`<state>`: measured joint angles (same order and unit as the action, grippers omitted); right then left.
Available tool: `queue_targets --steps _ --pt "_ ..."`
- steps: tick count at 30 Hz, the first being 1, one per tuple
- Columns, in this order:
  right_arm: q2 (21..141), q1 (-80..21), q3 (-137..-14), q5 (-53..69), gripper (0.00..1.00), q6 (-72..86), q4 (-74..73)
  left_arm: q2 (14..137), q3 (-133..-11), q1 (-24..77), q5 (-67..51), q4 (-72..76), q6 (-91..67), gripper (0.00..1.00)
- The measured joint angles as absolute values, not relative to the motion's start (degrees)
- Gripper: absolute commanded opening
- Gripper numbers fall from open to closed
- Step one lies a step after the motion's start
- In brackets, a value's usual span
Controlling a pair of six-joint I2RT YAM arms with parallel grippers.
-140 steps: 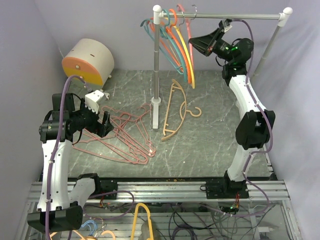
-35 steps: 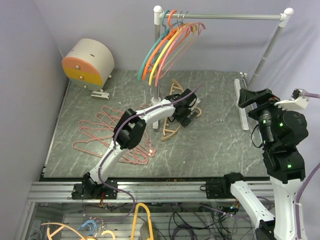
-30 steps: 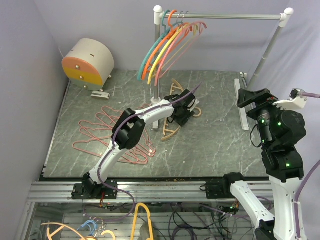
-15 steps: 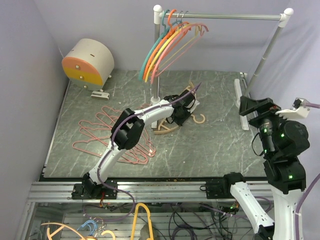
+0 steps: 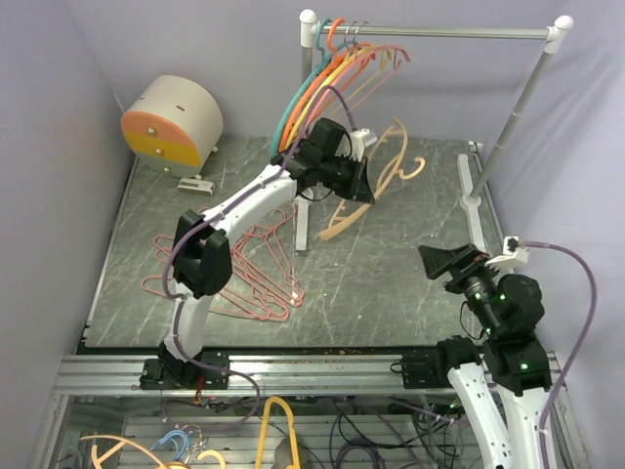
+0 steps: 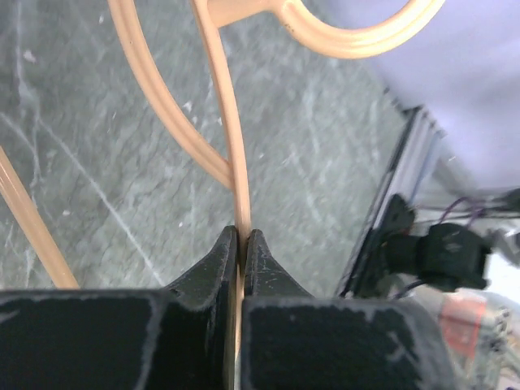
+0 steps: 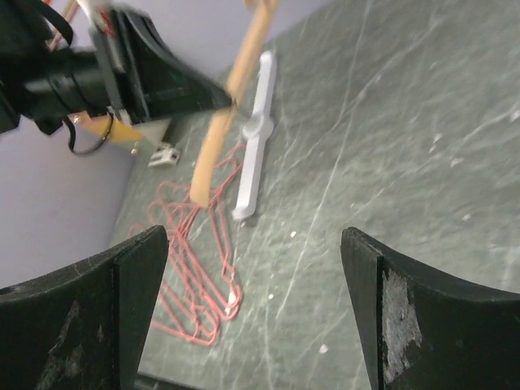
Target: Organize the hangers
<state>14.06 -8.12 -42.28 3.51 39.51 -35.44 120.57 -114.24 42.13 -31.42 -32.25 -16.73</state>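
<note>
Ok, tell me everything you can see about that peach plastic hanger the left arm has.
The peach plastic hanger is thick and glossy, with curved shoulders, a thin inner bar and an open hook. The left end effector is shut on one of the shoulders. The hanger sits tilted over the grey marbled tabletop, hook pointing right, below the silver metal rail, not on it. Whether its lower tip touches the tabletop is unclear.

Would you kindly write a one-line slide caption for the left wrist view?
Left claw shut on the shoulder of a peach hanger, held over the grey table.
</note>
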Motion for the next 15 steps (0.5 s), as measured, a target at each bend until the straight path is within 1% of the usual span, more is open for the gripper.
queue_targets --steps 5,9,13,15 --pt "11.18 -8.12 -30.94 11.73 0.88 44.99 -29.06 116.18 -108.25 39.53 -36.10 -19.31 -27.97 0.07" --pt "11.42 -8.12 -22.22 20.01 0.89 49.12 -16.45 116.16 -104.53 38.83 -39.88 -9.37 -37.12 0.07" --pt "11.64 -8.12 -18.00 23.31 0.90 50.39 -5.56 116.16 -100.03 38.81 -43.31 0.78 -46.37 0.07" --pt "12.93 -8.12 -17.54 24.71 0.87 50.28 -0.67 116.16 -98.15 38.83 -44.86 5.37 -50.43 0.07"
